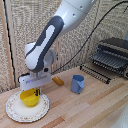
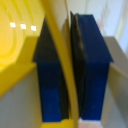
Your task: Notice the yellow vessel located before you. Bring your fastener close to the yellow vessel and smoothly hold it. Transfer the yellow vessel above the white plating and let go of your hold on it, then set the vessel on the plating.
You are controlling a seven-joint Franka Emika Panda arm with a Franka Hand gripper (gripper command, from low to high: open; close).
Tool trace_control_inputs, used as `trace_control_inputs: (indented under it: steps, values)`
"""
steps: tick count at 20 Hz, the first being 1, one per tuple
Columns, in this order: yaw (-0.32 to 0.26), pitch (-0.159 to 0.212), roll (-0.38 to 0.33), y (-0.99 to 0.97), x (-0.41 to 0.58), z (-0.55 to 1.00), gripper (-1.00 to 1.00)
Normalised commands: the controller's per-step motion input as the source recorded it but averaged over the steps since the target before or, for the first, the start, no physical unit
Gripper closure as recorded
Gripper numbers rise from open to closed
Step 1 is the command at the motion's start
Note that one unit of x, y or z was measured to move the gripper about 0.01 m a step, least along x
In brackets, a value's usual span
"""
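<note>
Wrist view only: end effector (image 2: 68, 65) clamped onto yellow bowl (image 1: 29, 98) rim; exterior view adds white plate (image 1: 15, 111) beneath.

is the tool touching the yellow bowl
Touching: in the wrist view the tool's blue fingers clamp the yellow bowl's rim between them.

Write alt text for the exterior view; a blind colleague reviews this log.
A white robot arm's claw grips the rim of a yellow bowl over a white plate on a wooden table. A blue cup, a small orange block and a toaster oven sit behind.
</note>
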Motion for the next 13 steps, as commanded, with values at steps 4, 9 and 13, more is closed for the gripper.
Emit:
trace_control_inputs:
  steps: [4,9,13]
  values:
    - [-0.082,-0.002,0.028,0.22,0.19,0.05,-1.0]
    - [-0.037,0.046,0.027,0.04,0.056,0.56,-1.0]
    - [0.008,0.05,-0.005,-0.16,0.031,0.76,-1.0]
